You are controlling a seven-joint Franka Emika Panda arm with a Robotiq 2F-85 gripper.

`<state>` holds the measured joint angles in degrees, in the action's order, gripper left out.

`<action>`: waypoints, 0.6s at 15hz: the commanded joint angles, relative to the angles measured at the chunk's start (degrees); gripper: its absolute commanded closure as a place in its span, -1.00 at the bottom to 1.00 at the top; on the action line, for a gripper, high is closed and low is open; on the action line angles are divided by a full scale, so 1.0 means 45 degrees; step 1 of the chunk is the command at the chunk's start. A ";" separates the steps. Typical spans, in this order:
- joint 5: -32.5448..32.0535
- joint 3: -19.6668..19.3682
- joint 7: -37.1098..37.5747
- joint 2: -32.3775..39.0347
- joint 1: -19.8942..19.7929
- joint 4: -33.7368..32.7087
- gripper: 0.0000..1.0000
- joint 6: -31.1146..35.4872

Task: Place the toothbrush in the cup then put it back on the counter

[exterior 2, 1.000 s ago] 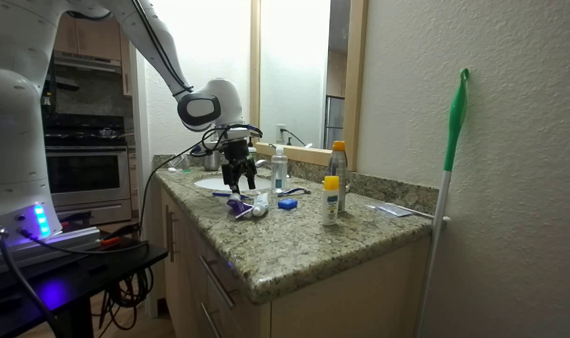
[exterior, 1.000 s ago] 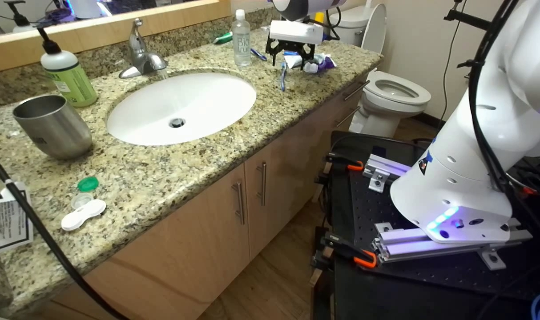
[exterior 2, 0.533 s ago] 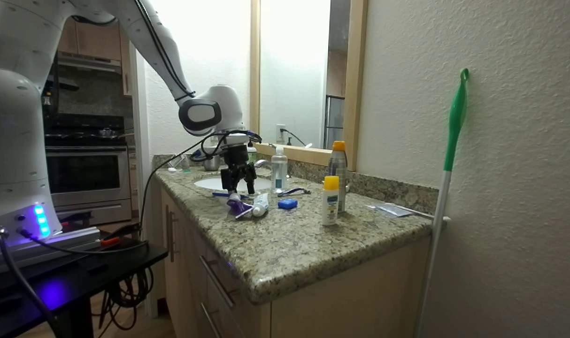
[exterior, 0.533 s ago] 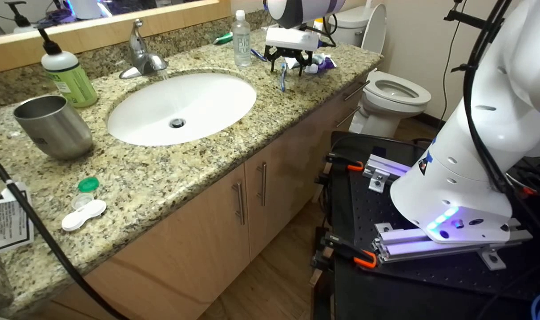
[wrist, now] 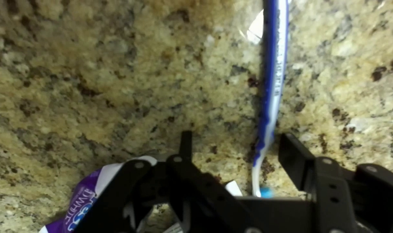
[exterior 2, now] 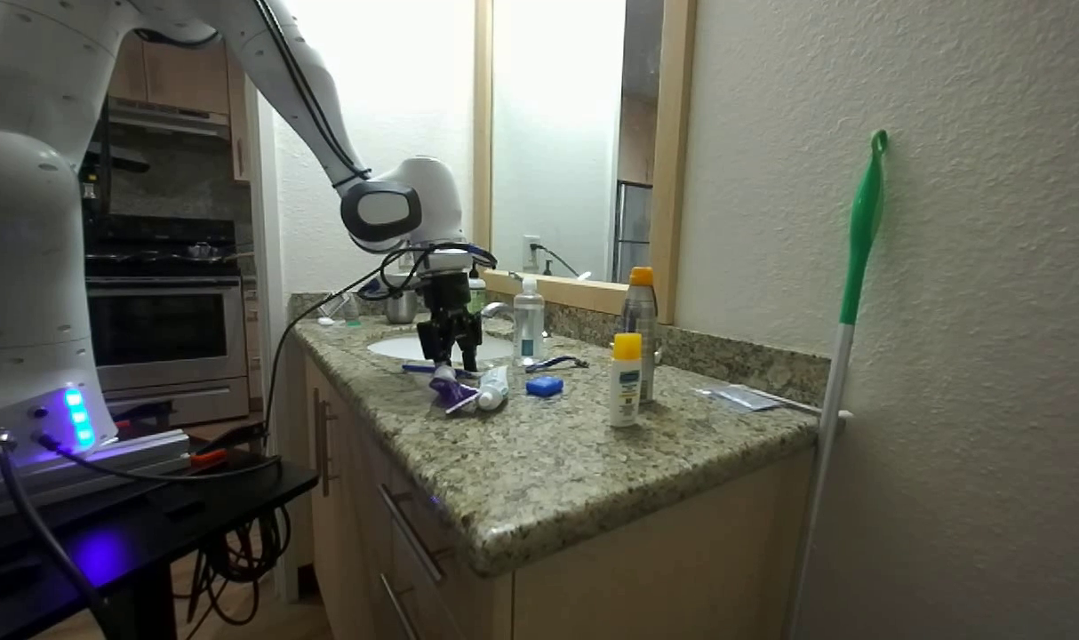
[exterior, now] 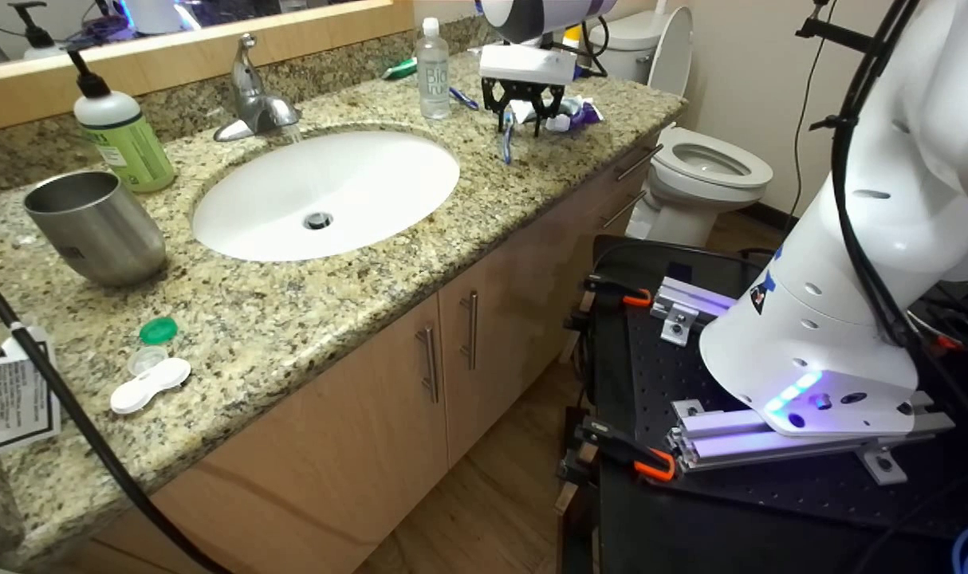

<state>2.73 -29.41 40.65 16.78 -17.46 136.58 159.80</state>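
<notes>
Low over the counter [exterior: 392,267], gripper [wrist: 238,147] spread, toothbrush [wrist: 275,74] between its fingers [wrist: 296,160], contact unclear

Flat on the speckled beige-brown granite desk [exterior: 308,295], a slim toothbrush [wrist: 275,77], blue along one edge and white along the other, bending into a narrow white neck, head mostly hidden in the wrist view. Well apart, upright on the same desk, a grey metal cup [exterior: 101,235], mouth upward, tapering to its base.
</notes>
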 commanded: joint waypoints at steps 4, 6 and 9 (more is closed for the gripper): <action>0.0242 0.0015 -0.0154 -0.0048 0.0083 -0.0167 0.67 -0.0837; 0.0353 0.0090 -0.0247 -0.0107 0.0019 -0.0115 0.95 -0.0797; 0.0573 0.0186 -0.0229 -0.0387 0.0016 -0.0063 1.00 -0.0795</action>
<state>3.13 -29.80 40.58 16.19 -17.16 135.66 157.10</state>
